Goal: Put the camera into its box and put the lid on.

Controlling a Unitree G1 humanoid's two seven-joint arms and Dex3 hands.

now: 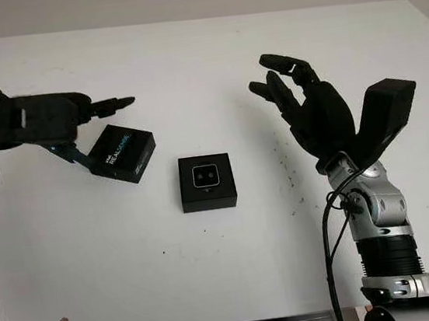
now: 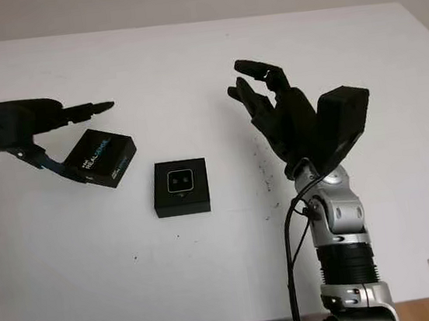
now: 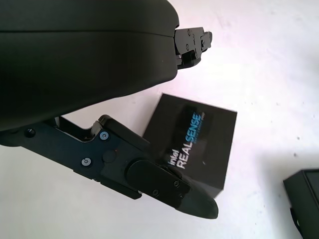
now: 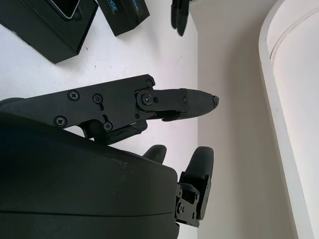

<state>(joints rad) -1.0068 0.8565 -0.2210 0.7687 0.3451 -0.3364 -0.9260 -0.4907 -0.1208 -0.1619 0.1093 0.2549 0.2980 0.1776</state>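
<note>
The black box base (image 1: 207, 182) lies open at the middle of the table, and the camera (image 1: 205, 176) sits inside it, lenses up. The black lid (image 1: 124, 153), printed "Intel RealSense", lies to its left, turned at an angle. My left hand (image 1: 109, 130) is open above the lid's far left side. Its thumb (image 3: 164, 184) is above the lid's (image 3: 199, 144) edge and its fingers (image 1: 114, 105) reach past above it. My right hand (image 1: 283, 81) is open and raised over the table, right of the box and apart from it.
The white table (image 1: 201, 52) runs to a front edge near the bottom of the head views. Small dark specks mark its surface beside the right arm (image 1: 378, 219). A pale wall rises beyond the far edge.
</note>
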